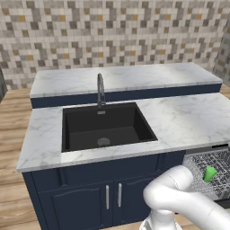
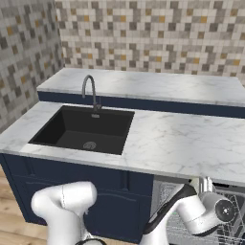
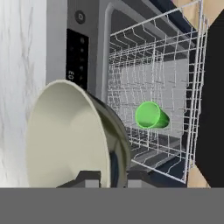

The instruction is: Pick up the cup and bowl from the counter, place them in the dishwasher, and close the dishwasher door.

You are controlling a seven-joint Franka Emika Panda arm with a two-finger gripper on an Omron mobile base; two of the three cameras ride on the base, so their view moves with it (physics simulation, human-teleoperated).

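Seen from the hand: fingers (image 3: pixel 108 176) clenched on the rim of the pale bowl (image 3: pixel 65 135), held beside the dishwasher's (image 3: pixel 83 57) wire rack (image 3: pixel 166 87), green cup (image 3: pixel 151 116) lying on its side within that rack; from the left base, cup in rack below the marble bench (image 1: pixel 188 121).

Arm: rises from the base, folds at a white elbow and reaches low to the right.
Wrist: bent downward, its dark round joint showing in the right base view.
Gripper (image 3: pixel 111 175): fingers closed on the rim of the bowl (image 3: pixel 70 135), one tip on either side of its wall.
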